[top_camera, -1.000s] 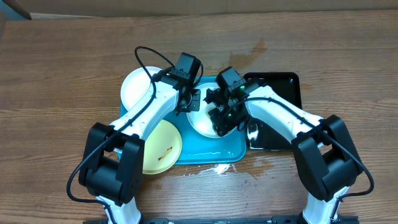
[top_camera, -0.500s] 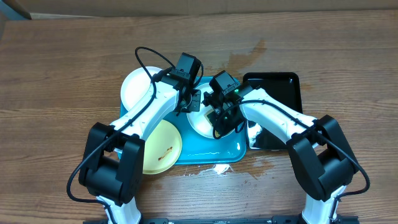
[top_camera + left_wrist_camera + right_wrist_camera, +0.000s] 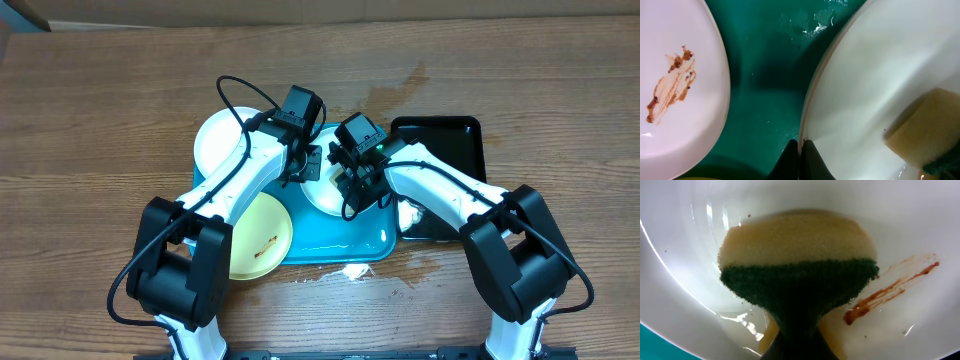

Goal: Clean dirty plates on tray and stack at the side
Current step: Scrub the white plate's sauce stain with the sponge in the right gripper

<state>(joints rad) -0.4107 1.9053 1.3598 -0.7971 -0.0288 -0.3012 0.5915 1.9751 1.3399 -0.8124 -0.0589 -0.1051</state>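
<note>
On the left gripper (image 3: pixel 801 152) the jaws pinch the thin rim of a glossy round white plate (image 3: pixel 875 75) in the turquoise plastic tray (image 3: pixel 770 65). The right gripper (image 3: pixel 792 347) has its jaws clenched on a coarse yellow-and-green sponge (image 3: pixel 800 255) pressed onto it. The worktop (image 3: pixel 100 120) is brown wood grain.

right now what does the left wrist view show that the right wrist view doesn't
Only the left wrist view: a second white plate carrying a brown smear, and the left pincer pinching the rim of the scrubbed plate.
Only the right wrist view: the right pincer squeezing the sponge, the sponge's green scouring layer, and a red streak inside that plate.
Both views: the scrubbed plate, the sponge pressed into it, and some of the turquoise tray, though the right wrist view catches only a corner sliver.
</note>
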